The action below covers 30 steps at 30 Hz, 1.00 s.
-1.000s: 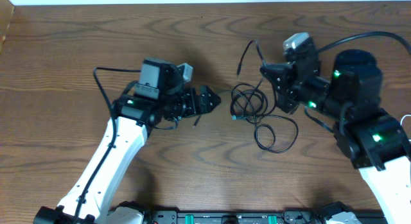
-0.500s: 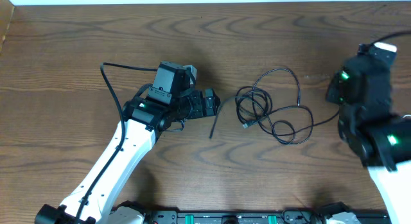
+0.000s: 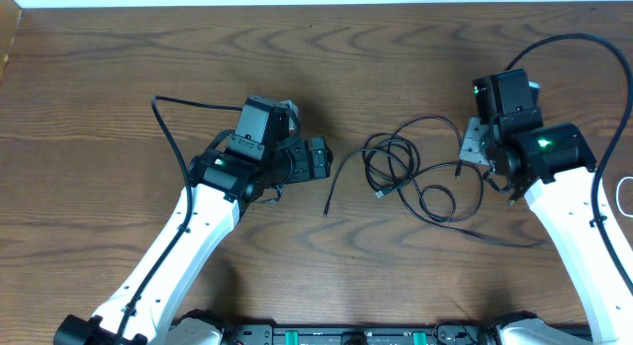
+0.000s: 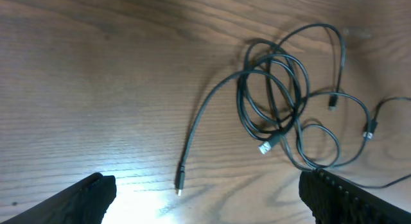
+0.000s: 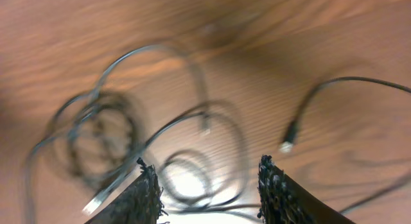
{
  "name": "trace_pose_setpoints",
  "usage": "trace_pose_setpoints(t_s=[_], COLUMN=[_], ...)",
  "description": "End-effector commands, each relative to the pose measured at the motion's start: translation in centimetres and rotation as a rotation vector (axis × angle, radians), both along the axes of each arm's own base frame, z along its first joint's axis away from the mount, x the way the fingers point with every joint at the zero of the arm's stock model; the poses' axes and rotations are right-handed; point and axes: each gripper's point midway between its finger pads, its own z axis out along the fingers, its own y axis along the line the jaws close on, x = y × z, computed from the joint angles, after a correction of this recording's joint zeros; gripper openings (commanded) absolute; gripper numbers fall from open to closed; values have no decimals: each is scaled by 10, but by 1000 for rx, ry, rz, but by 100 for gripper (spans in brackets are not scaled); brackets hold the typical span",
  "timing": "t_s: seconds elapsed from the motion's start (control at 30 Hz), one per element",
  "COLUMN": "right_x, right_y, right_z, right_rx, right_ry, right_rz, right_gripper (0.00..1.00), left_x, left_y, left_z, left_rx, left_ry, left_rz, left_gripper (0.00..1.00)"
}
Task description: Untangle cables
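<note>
The black cables (image 3: 396, 167) lie tangled in loose loops at mid-table, with one straight end (image 3: 328, 202) running toward the left arm. My left gripper (image 3: 321, 157) is open and empty just left of the tangle. In the left wrist view the coil (image 4: 273, 95) and the plug end (image 4: 180, 182) lie ahead of the wide-spread jaws (image 4: 205, 189). My right gripper (image 3: 475, 147) is open and empty at the tangle's right side. The right wrist view is blurred and shows loops (image 5: 186, 176) beneath the jaws (image 5: 205, 169) and a plug (image 5: 287, 144). A bit of white cable (image 3: 624, 192) shows at the right edge.
The wooden table (image 3: 119, 78) runs to a pale edge at the back. Each arm's own thick black wire arcs above it, on the left (image 3: 163, 123) and on the right (image 3: 564, 41). A black rail (image 3: 346, 335) lines the front edge.
The cables were drawn out to the right, and a loose end now lies toward the left arm. My right arm swung out to the right edge, then back over the tangle. The left arm shifted slightly.
</note>
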Motion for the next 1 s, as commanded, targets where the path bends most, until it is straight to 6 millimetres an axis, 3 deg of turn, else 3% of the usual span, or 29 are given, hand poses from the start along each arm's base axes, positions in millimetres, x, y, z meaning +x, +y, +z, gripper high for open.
trace_pose_setpoints(t_s=[0.0, 0.2, 0.5, 0.8, 0.87, 0.97], right_x=[-7, 10, 51, 103, 111, 115], right_y=[34, 44, 56, 78, 82, 82], right_z=[-8, -29, -100, -149, -157, -172], right_rx=[162, 195, 328, 403, 423, 452], right_ry=[58, 38, 94, 26, 15, 25], right_rz=[120, 132, -157, -127, -136, -202], right_gripper=[46, 49, 56, 61, 66, 66], left_x=[4, 4, 4, 4, 4, 4], left_y=[5, 5, 5, 5, 5, 5], left_z=[4, 4, 4, 4, 4, 4], left_rx=[33, 33, 34, 34, 34, 34], left_ry=[-31, -30, -31, -30, -30, -31], left_rz=[4, 4, 3, 3, 3, 3], left_gripper=[98, 98, 98, 98, 98, 98])
